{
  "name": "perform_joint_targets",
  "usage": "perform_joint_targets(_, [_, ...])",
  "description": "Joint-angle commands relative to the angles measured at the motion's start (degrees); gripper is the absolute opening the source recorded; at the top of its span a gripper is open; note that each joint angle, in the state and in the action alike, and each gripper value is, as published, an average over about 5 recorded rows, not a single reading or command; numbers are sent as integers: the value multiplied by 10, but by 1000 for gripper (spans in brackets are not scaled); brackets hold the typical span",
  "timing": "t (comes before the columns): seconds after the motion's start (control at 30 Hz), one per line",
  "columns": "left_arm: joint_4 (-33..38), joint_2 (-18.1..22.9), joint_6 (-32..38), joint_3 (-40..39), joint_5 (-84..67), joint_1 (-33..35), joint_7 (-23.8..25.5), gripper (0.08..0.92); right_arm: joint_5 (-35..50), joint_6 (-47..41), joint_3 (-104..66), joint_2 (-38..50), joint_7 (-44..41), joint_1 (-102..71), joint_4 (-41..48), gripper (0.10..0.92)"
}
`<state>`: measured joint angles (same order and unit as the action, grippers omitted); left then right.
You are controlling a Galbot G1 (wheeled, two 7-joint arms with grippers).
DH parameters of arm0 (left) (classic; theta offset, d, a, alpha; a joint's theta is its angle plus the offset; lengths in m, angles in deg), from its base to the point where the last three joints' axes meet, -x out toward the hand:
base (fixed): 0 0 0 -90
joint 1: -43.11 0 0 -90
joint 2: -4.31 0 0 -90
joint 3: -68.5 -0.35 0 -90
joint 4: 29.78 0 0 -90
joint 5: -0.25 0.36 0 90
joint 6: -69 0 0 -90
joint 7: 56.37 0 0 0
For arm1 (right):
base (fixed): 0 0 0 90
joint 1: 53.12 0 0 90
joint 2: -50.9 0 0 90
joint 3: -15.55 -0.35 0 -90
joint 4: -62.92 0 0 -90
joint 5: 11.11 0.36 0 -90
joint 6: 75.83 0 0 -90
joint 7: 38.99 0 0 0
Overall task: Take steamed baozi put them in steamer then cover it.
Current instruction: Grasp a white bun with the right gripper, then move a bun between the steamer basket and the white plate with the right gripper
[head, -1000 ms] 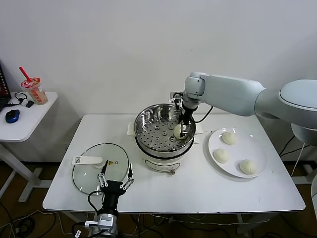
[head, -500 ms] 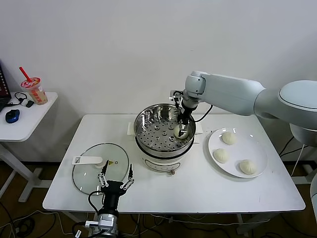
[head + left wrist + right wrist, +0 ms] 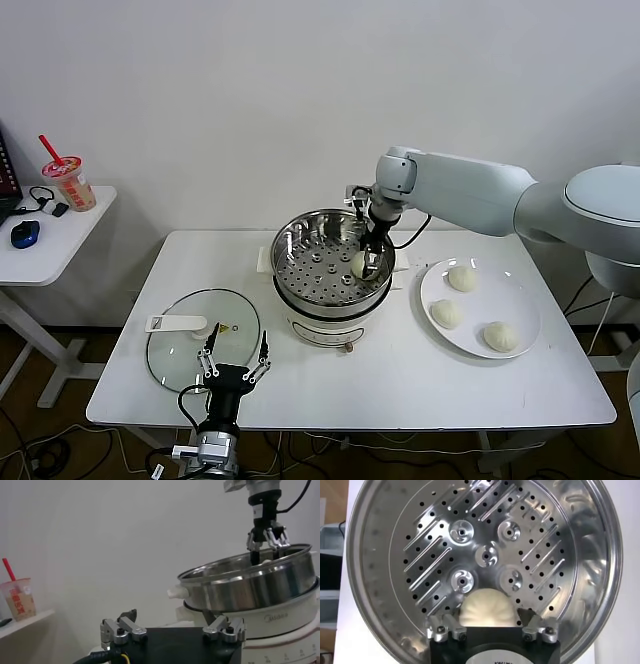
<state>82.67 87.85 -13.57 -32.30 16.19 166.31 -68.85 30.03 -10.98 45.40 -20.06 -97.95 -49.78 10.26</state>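
Your right end effector reaches down into the steamer with its fingers spread on either side of one baozi, which sits on the perforated tray near the right wall; I cannot tell whether they grip it. Three more baozi lie on the white plate to the right. Your left end effector waits open at the counter's front edge, beside the glass lid.

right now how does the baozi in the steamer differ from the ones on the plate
The baozi in the steamer sits alone on the perforated tray, between the right gripper's fingers. The three baozi on the white plate lie free, with no gripper near. All four are round and cream-white.
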Motion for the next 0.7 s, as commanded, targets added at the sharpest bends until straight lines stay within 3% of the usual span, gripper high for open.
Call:
perform_joint_targets(0.03, [0,0,0,0,0,0,0,823,-2,1,-1,1,0,-1,-1,717])
perform_joint_targets(0.2, [1,-1,0,0,1,0,0,823,1,1,-4,5,1,4,-8,659])
perform_joint_targets(0.7, [0,-6,0,0,0,2,0,823,66,4,11,48,-3,123,-53,653])
